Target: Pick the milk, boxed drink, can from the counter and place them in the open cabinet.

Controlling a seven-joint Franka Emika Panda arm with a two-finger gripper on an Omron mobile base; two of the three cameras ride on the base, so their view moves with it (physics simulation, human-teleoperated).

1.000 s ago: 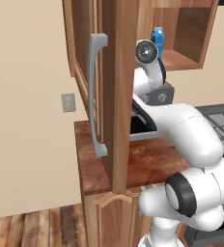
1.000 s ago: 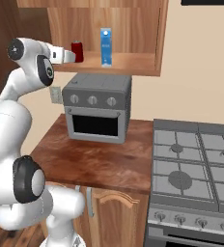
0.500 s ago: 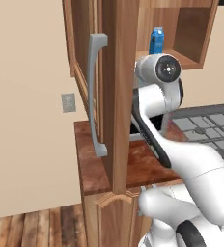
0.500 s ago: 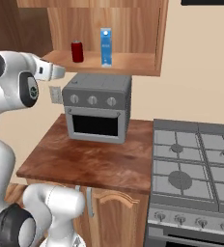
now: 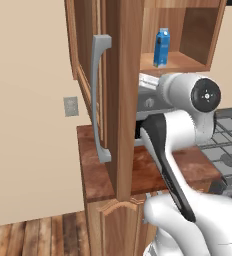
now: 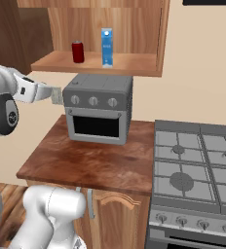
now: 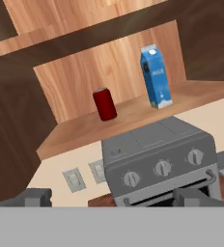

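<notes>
Two of the task's items are seen standing upright on the shelf of the open cabinet point(image 6: 100, 63): the milk point(image 6: 106, 47) to the right and the can point(image 6: 78, 51) to the left, near each other but apart. The cabinet's door point(image 5: 119, 95) is swung open toward the near side, with its long grey handle point(image 5: 101, 97) seen on the left in the left base view. Below the cabinet, the counter point(image 6: 85, 163) is seen with a grey toaster oven point(image 6: 98, 108) set at its far side, directly under the shelf. A gas stove point(image 6: 197, 165) is placed to the right of the counter. The gripper point(image 7: 113, 197) is held out in front of the toaster oven, below the shelf; its fingers point(image 7: 34, 197) are spread wide and nothing is held between them. Two wall outlets point(image 7: 86, 176) are seen behind the toaster oven's left side.
</notes>
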